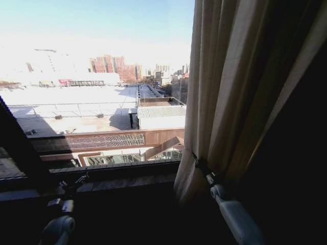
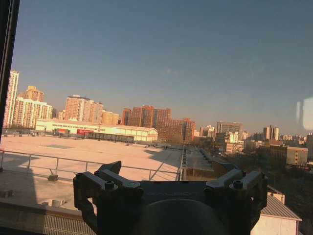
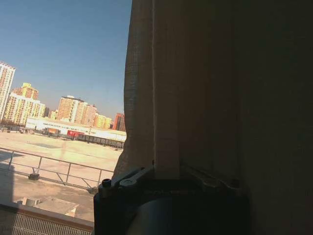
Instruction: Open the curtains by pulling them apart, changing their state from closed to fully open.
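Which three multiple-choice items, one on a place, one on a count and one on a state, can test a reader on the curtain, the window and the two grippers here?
1. Where does the sheer curtain hang in the head view?
A. bunched at the right side of the window
B. spread over the whole window
C. bunched at the left side

2. How many grippers touch the curtain?
A. none
B. one
C. two

3. What is the state of the left gripper?
A. shut on the curtain
B. open, holding nothing
C. shut on the window sill

Key: 1 A, the folds gather at the right and the window glass shows the city freely. 2 B, the right gripper alone grips a fold of cloth, while the left one stands low by the window sill. 3 B, its fingers stand apart before the glass.
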Tool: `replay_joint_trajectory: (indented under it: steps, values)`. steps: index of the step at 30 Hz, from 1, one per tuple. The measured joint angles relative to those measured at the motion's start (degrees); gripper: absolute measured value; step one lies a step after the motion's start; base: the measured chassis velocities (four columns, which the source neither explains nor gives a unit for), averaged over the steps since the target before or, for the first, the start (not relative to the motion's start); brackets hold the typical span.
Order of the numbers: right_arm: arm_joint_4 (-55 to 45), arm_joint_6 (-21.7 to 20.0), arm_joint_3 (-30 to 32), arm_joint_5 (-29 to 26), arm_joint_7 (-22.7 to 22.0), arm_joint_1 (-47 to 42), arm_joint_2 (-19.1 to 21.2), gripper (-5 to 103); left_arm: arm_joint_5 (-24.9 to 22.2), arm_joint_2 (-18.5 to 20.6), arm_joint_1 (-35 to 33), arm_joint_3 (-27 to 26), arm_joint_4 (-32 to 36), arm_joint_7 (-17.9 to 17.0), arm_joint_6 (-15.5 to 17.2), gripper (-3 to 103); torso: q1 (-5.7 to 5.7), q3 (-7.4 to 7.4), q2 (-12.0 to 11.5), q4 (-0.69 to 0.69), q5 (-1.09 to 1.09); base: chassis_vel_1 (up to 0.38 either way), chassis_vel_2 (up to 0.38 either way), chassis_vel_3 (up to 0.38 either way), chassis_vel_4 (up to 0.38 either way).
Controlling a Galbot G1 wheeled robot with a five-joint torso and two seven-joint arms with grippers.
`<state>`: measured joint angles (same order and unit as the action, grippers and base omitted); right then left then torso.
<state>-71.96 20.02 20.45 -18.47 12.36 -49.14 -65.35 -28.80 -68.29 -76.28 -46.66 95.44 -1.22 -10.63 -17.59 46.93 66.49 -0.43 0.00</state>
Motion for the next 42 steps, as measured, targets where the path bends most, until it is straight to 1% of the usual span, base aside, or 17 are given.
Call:
replay_joint_trajectory:
  steps: [3, 11, 14, 15, 18, 19, 21, 22, 24, 25, 26, 30, 32, 35, 36, 40, 42]
  values:
    - [0.4, 1.9, -0.2, -0.1, 0.3, 0.1, -0.4, 0, 0.0, 0.0, 0.0, 0.0, 0.0, 0.0, 0.0, 100, 0.00, 0.00, 0.0, -0.01, 0.00, -0.372, -0.310, 0.379, 0.310]
    - [0.4, 2.4, 0.1, 2.4, 0.5, -0.3, -0.6, 0, 0.0, 0.0, 0.0, 0.0, 0.0, 0.1, 0.0, 100, 0.00, 0.00, 0.0, -0.04, 0.03, -0.219, -0.198, 0.214, 0.196]
    - [0.2, 2.3, 0.0, 2.8, 0.3, -0.5, -0.5, 0, 0.0, 0.0, 0.0, 0.0, 0.0, 0.1, 0.0, 100, 0.00, 0.00, 0.0, -0.01, 0.03, 0.000, 0.000, 0.000, 0.000]
    - [0.1, 2.1, 0.0, 3.4, 0.1, -0.6, -0.4, 0, 0.0, 0.0, 0.0, 0.0, 0.0, 0.0, 0.0, 100, 0.00, 0.00, 0.0, 0.03, -0.05, 0.000, 0.000, 0.000, 0.000]
    - [0.2, 1.4, 0.1, 4.2, -0.5, -0.5, -0.2, 0, 0.0, 0.0, 0.0, 0.0, 0.0, 0.0, 0.0, 100, 0.00, -0.01, 0.0, 0.05, -0.07, 0.038, 0.055, -0.045, -0.035]
    - [0.6, 0.5, 0.2, 4.8, -1.6, -0.2, 0.0, 0, 0.0, 0.0, 0.0, 0.0, 0.0, 0.0, 0.0, 100, 0.00, 0.00, 0.0, 0.06, 0.00, 0.057, 0.058, -0.044, -0.059]
    - [2.8, -1.3, 0.8, 5.7, -4.5, 1.4, 0.5, 0, 0.0, 0.0, 0.0, 0.0, 0.0, 0.0, 0.0, 100, 0.00, -0.01, 0.0, 0.03, 0.00, 0.029, 0.025, -0.018, -0.029]
    - [2.8, -1.3, 0.8, 5.7, -4.5, 1.4, 0.5, 0, 0.0, 0.0, 0.0, 0.0, 0.0, 0.0, 0.0, 100, 0.00, -0.01, 0.0, 0.03, 0.00, 0.000, 0.000, 0.000, 0.000]
    - [6.1, -1.9, 1.5, 6.0, -6.7, 3.6, 1.3, 0, 0.0, 0.0, 0.0, 0.0, 0.0, -0.1, 0.0, 100, 0.00, -0.01, 0.0, 0.01, -0.02, 0.000, 0.000, 0.000, 0.000]
    - [9.6, -2.3, 2.5, 5.7, -7.8, 5.7, 2.5, 0, 0.0, 0.0, 0.0, 0.0, 0.0, 0.0, 0.0, 100, 0.00, 0.00, 0.0, 0.00, 0.03, 0.000, 0.000, 0.000, 0.000]
    - [9.6, -2.3, 2.5, 5.7, -7.8, 5.7, 2.5, 0, 0.0, 0.0, 0.0, 0.0, 0.0, 0.0, 0.0, 100, 0.00, 0.00, 0.0, 0.00, 0.03, 0.000, 0.000, 0.000, 0.000]
    - [13.8, -3.7, 4.5, 3.4, -9.0, 8.1, 5.8, 0, 0.0, 0.0, 0.0, 0.0, 0.0, 0.0, 0.0, 100, 0.00, 0.00, 0.0, -0.02, 0.01, 0.000, 0.000, 0.000, 0.000]
    - [13.9, -4.2, 5.0, 3.2, -9.5, 8.1, 6.4, 0, 0.0, 0.0, 0.0, 0.0, 0.0, 0.0, 0.0, 100, 0.00, 0.00, 0.0, -0.03, 0.01, 0.000, 0.000, 0.000, 0.000]
    - [13.1, -5.7, 6.3, 3.3, -12.4, 7.5, 7.8, 0, 0.0, 0.0, 0.0, 0.0, 0.0, 0.0, 0.0, 100, 0.00, 0.00, 0.0, -0.02, 0.01, 0.000, 0.000, 0.000, 0.000]
    - [13.1, -5.7, 6.3, 3.3, -12.4, 7.5, 7.8, 0, 0.0, 0.0, 0.0, 0.0, 0.0, 0.0, 0.0, 100, 0.00, 0.00, 0.0, -0.02, 0.01, 0.000, 0.000, 0.000, 0.000]
    - [11.3, -6.6, 7.6, 5.3, -15.6, 5.6, 8.4, 0, 0.0, 0.0, 0.0, 0.0, 0.0, 0.0, 0.0, 100, 0.00, 0.00, 0.0, -0.01, 0.03, 0.000, 0.000, 0.000, 0.000]
    - [11.0, -6.7, 7.8, 5.8, -16.0, 5.2, 8.4, 0, 0.0, 0.0, 0.0, 0.0, 0.0, 0.0, 0.0, 100, 0.00, 0.00, 0.0, -0.01, 0.03, 0.000, 0.000, 0.000, 0.000]
